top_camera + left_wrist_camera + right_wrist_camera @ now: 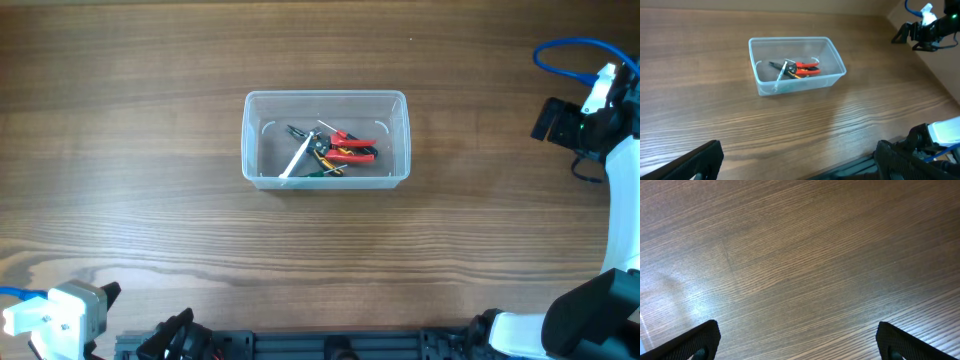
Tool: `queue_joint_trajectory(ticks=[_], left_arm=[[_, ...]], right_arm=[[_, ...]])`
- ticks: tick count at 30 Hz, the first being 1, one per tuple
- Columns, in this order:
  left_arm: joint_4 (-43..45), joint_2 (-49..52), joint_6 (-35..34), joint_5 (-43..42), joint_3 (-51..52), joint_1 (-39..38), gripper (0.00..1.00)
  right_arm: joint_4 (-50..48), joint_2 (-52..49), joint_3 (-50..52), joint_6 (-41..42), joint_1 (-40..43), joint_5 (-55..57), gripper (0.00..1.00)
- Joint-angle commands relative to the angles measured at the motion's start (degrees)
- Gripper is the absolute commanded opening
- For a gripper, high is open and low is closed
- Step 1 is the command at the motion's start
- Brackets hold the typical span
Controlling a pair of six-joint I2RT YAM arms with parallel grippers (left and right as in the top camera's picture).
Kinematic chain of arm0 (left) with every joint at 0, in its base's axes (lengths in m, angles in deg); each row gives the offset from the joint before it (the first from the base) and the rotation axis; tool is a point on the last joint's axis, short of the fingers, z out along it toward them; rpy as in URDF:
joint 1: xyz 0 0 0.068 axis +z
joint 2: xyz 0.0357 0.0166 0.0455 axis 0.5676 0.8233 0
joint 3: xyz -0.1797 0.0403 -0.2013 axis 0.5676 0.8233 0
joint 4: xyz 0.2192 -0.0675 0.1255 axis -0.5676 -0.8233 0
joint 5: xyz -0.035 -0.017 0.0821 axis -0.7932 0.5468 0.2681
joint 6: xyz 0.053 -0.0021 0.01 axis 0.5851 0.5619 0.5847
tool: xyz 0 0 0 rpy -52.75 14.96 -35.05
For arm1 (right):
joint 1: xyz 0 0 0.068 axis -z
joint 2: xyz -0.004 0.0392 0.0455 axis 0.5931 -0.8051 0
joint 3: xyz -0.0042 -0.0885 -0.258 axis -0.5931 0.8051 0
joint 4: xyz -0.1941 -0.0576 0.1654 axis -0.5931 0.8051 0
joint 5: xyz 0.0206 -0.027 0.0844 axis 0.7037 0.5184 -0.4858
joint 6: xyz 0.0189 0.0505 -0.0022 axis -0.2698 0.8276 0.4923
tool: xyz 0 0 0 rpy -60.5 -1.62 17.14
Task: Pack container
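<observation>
Both hands were wide and empty. The left gripper (799, 161) had its fingers spread far apart at the near edge of the table (120, 150), looking across at the work. The right gripper (799, 342) was just as wide over bare wood at the far right, with nothing between its fingers.

The clear container (325, 96) sat upright in the middle of the table, well apart from both arms, open at the top with no lid in view. Inside it lay a small heap of hand tools. The red-handled pliers (352, 150) were the plainest. A pale, slim tool (297, 160) leaned across them towards the near-left corner, and a dark-handled one (299, 132) lay behind. I could not sort out the rest of the tangle.

I saw nothing loose on the wood around the container, so I judged the packing done or nearly so. If another piece turned up, the next move would be a pick with open fingers and a drop from above, clear of the thick rim.
</observation>
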Motion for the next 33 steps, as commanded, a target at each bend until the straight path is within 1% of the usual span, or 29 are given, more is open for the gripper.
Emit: queue_joint_trajectory(ticks=[1,18,21,24,29,33], left_arm=[[-0.04,-0.22,-0.28,-0.22,0.33,0.31,1.00],[0.35,-0.22,-0.31,0.81,0.33,0.31,1.00],[2.67,-0.22,-0.28,1.51,0.39,0.33,1.00],[6.93,-0.22,0.02,3.65,1.01,1.36,1.00],[14.19,-0.85,7.63,3.32,5.99,6.40,1.00],[21.55,-4.22,13.64,0.07,14.73,11.52,1.00]], right_arm=[[-0.13,0.00,0.09,0.74,0.17,-0.28,1.00],[-0.13,0.00,0.09,0.74,0.17,-0.28,1.00],[-0.13,0.00,0.09,0.72,0.17,-0.28,1.00],[-0.13,0.00,0.09,0.72,0.17,-0.26,1.00],[-0.13,0.00,0.09,0.74,0.17,-0.28,1.00],[-0.13,0.00,0.09,0.76,0.17,-0.28,1.00]])
